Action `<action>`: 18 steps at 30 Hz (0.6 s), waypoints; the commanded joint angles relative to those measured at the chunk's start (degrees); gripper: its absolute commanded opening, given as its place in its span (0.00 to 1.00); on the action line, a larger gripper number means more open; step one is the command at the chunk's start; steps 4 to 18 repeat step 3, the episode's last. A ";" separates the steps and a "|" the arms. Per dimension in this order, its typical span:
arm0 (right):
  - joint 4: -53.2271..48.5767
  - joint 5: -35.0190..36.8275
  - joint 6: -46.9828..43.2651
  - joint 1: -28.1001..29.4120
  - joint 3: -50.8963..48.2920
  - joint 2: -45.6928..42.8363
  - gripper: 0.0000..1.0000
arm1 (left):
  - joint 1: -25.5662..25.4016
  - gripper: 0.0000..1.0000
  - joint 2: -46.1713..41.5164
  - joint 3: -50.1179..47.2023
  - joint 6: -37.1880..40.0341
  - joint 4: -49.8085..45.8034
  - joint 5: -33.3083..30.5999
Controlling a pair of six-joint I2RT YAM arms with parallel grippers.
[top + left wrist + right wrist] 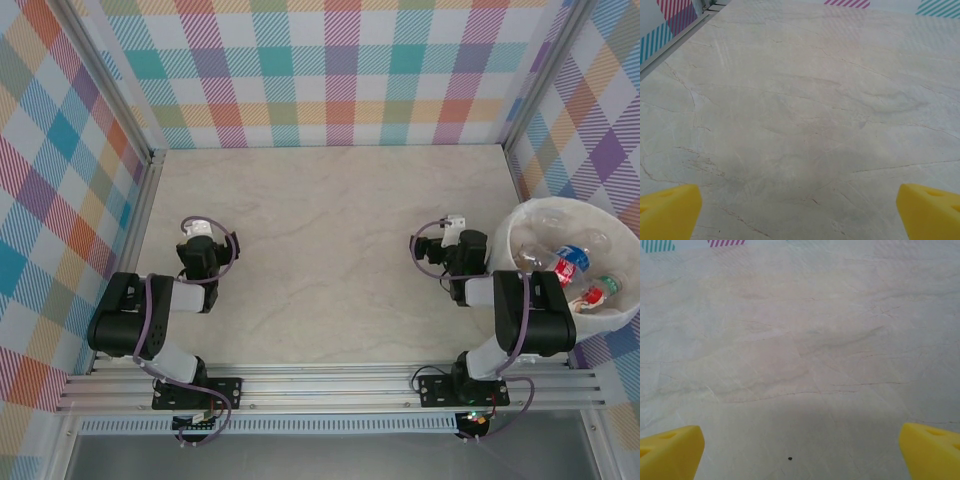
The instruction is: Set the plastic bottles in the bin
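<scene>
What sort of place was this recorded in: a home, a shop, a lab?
Most likely a purpose-built robot test cell, not a home. Plaid-printed panel walls close in a marble-look tabletop, extruded aluminium rails run along its near edge, and a white bin holds plastic bottles.

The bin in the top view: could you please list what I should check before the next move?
1. The left claw is open with nothing between its fingers: ok.
2. The right claw is open and holds nothing: ok.
3. The bin stands upright at the right edge of the table: ok.
4. The plastic bottles that can be seen lie inside the bin: ok.
5. Full bottle count: cannot tell, since the right arm covers part of the bin.
</scene>
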 commanded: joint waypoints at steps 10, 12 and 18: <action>2.25 -0.26 0.80 -0.61 1.03 -0.21 1.00 | -0.35 1.00 0.36 0.52 1.08 1.32 0.32; 2.25 -0.26 0.80 -0.61 1.03 -0.21 1.00 | -0.35 1.00 0.36 0.52 1.08 1.32 0.32; 2.25 -0.26 0.80 -0.61 1.03 -0.21 1.00 | -0.35 1.00 0.36 0.52 1.08 1.32 0.32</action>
